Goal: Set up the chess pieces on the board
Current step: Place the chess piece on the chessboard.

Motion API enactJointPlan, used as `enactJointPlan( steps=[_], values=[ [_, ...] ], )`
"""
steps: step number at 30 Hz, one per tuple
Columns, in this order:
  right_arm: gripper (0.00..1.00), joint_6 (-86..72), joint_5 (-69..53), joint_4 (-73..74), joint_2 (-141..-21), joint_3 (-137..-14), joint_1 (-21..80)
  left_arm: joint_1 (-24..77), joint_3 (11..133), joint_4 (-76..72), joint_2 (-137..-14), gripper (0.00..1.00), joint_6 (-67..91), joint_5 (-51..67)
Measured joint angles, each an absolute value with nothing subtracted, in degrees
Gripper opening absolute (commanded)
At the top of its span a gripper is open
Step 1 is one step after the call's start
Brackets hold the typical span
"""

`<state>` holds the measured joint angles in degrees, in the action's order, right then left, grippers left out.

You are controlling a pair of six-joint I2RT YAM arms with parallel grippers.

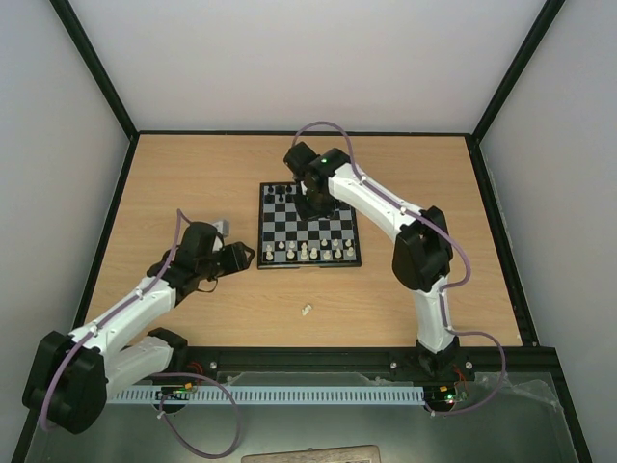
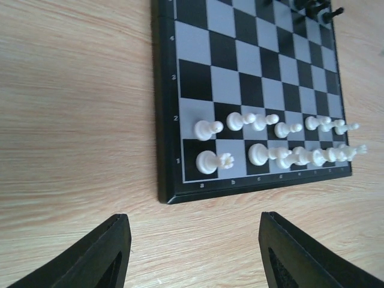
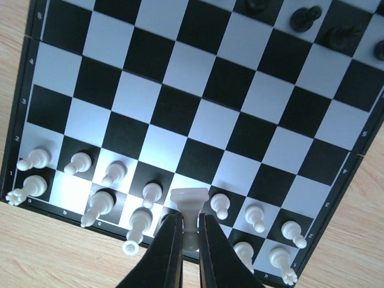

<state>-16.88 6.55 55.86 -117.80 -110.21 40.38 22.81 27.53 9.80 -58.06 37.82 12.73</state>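
Tightly, piece (image 3: 189,200) in right claw (image 3: 188,224) (white)

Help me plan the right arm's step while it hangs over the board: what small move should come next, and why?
The right gripper is shut on a sideways white piece, poised above a gap in the white rows at the board's near edge. So probably turn it upright, lower it straight down and open only once the piece stands.

The board (image 2: 165,120) is edged with 1, 2 and letters.
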Motion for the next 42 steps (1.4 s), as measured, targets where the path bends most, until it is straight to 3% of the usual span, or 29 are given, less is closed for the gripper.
enactJointPlan(
  steps=[42],
  values=[
    [0.04,-17.34,2.57,60.38,-127.35,-108.88,40.88,21.19,24.36,4.21,-58.28,0.63,36.58,19.57]
  ],
)
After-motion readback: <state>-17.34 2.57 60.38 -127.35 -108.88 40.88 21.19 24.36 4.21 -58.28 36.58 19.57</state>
